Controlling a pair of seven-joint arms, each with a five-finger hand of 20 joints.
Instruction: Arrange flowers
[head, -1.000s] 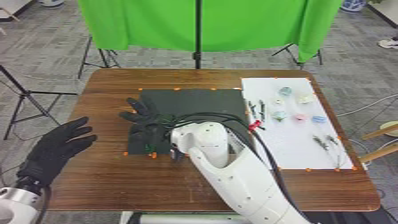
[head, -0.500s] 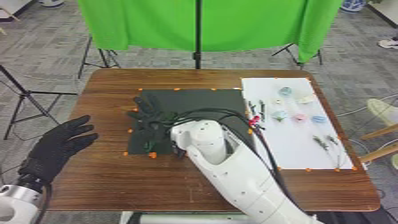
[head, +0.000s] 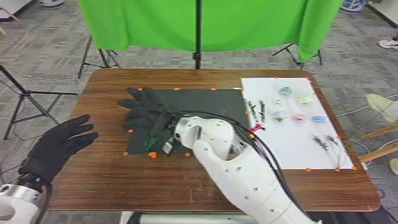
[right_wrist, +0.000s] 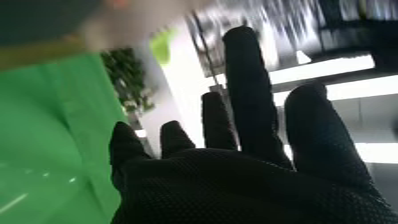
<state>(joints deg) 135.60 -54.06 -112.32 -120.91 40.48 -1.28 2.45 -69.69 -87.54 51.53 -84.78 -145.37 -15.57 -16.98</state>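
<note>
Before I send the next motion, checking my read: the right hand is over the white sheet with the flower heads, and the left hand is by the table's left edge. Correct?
Not quite: the head view shows the right hand over the black mat. The left hand is by the left edge of the table, as you say.

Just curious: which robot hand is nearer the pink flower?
Right. The right robot hand is over the black sheet, left of the pink flower; the left robot hand is farther left.
</note>
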